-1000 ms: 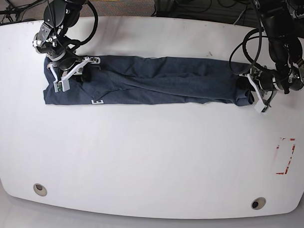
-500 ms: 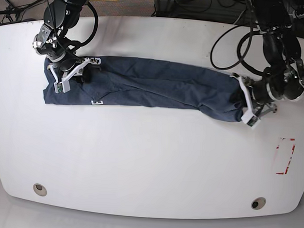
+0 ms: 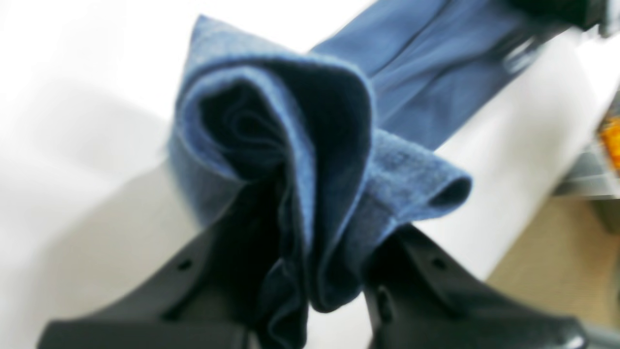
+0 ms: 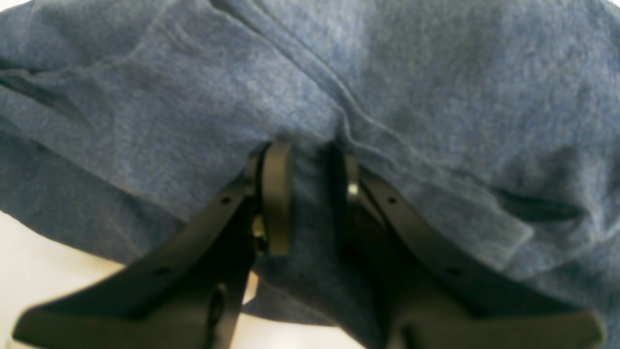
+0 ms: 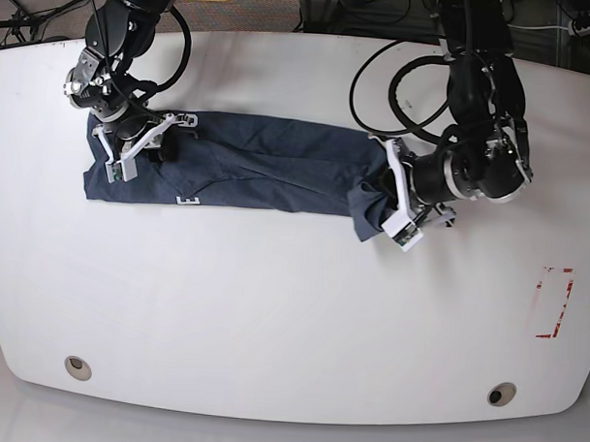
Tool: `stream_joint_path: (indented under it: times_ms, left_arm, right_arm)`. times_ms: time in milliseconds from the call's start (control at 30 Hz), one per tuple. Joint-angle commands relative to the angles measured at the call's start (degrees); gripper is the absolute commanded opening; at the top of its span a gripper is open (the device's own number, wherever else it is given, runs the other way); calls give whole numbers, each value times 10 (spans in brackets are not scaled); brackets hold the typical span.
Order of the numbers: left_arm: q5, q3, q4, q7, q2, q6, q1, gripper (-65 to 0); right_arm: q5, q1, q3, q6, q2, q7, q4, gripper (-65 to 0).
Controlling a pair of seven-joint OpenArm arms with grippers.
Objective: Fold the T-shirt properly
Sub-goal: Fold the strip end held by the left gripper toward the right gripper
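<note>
Dark slate-blue heathered cotton T-shirt (image 5: 268, 167), folded into a long band on white table (image 5: 273, 308).
Left gripper (image 5: 396, 209) clamped on its bunched, lifted end; right gripper (image 5: 133, 147) pinching cloth at the opposite end.

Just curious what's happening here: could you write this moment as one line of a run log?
stage: lengthwise fold | left tool: shut on T-shirt end, carrying it toward other end | right tool: pinning T-shirt on table

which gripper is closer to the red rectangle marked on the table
Left. The left gripper holds the T-shirt's bunched end near mid-table, nearer the red rectangle. The right gripper pinches the shirt's other end, far across the table.
</note>
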Motion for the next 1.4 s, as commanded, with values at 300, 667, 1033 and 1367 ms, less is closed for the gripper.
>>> stream_joint_path:
  times_ms: [300, 667, 1033, 1367]
  left_arm:
    - [-13, 16, -99, -10, 69, -1, -23, -635]
    - [-18, 30, -157, -20, 69, -1, -40, -635]
    - [-18, 54, -191, -43, 75, -1, -52, -633]
    - [-18, 75, -223, -85, 75, -1, -56, -564]
  right_arm:
    - [0, 6, -1, -1, 5, -2, 6, -510]
    - [0, 7, -1, -1, 5, -2, 5, -510]
    - [-2, 17, -1, -1, 5, -2, 3, -510]
    - [-2, 19, -1, -1, 5, -2, 3, -510]
